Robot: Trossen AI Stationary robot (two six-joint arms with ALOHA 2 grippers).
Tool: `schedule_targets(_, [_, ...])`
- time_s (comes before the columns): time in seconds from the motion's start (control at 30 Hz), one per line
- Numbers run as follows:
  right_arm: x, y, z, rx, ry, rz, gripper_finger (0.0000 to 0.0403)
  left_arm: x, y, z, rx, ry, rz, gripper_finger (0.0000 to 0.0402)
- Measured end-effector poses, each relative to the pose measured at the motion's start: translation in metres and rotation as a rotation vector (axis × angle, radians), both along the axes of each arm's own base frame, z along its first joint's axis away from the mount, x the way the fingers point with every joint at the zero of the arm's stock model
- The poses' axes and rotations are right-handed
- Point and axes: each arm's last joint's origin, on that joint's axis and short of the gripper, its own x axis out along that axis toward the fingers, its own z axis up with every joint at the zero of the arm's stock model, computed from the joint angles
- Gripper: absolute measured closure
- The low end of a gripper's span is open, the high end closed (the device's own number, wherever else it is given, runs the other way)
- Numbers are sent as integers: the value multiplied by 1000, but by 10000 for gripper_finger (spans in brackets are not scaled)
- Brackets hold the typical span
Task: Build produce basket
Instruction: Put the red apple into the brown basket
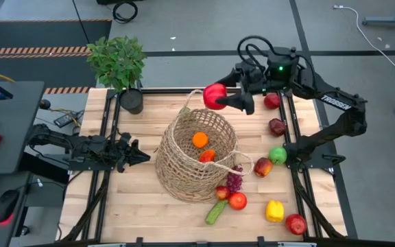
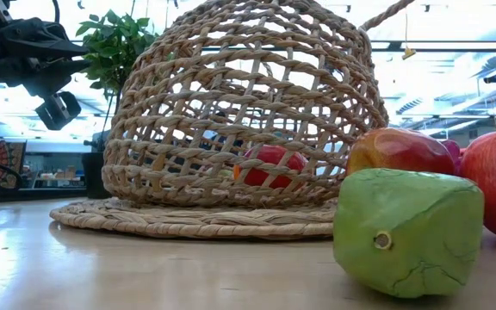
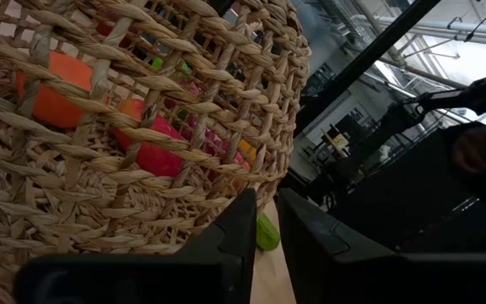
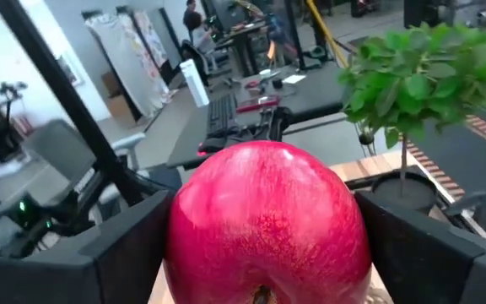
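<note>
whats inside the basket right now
Inside the basket an orange and a red piece, likely a pepper, show in the high view. The weave hides the floor around them, so anything smaller there cannot be told. The right gripper holds a red apple near the rim.

one basket (image 1: 184,161), one potted plant (image 1: 118,65), two claws, about a dozen produce pieces
</note>
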Motion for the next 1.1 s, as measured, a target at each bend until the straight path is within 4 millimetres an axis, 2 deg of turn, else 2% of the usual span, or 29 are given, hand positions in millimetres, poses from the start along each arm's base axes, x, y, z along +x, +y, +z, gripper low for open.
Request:
schedule_targets(0.2, [10, 11, -5, -69, 4, 57, 33, 0, 0, 0, 0, 0, 0, 339])
schedule_targets(0.5, [13, 32, -4, -205, -32, 144, 35, 0, 0, 0, 0, 0, 0, 344])
schedule_targets(0.83, [16, 61, -5, -567, -74, 168, 35, 0, 0, 0, 0, 0, 0, 341])
schedule_targets(1.1, [15, 76, -6, -819, -56, 117, 35, 0, 0, 0, 0, 0, 0, 340])
